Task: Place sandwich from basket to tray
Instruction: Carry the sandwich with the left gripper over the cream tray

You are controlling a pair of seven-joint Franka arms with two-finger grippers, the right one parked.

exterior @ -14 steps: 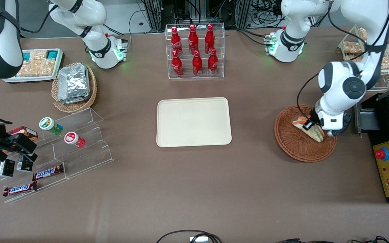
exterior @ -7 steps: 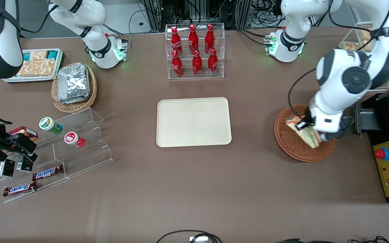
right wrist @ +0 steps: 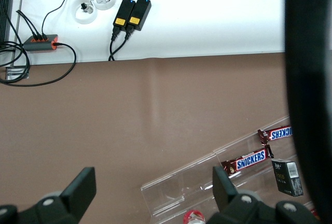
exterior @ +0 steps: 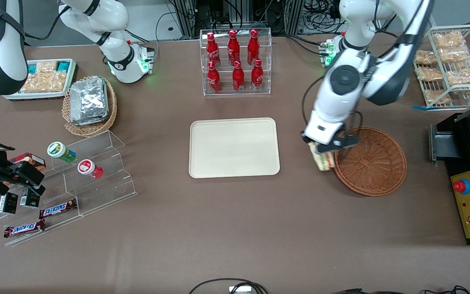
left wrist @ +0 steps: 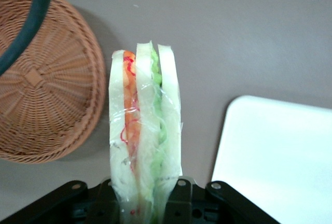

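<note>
One sandwich upright in fingers, between basket, tray.

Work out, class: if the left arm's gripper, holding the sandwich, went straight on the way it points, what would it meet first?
Probably bare table: the gripper, shut on the sandwich, points down between basket and tray. Height is unclear.

Reddish-brown woven basket, cream tray, white sandwich with orange and green layers
</note>
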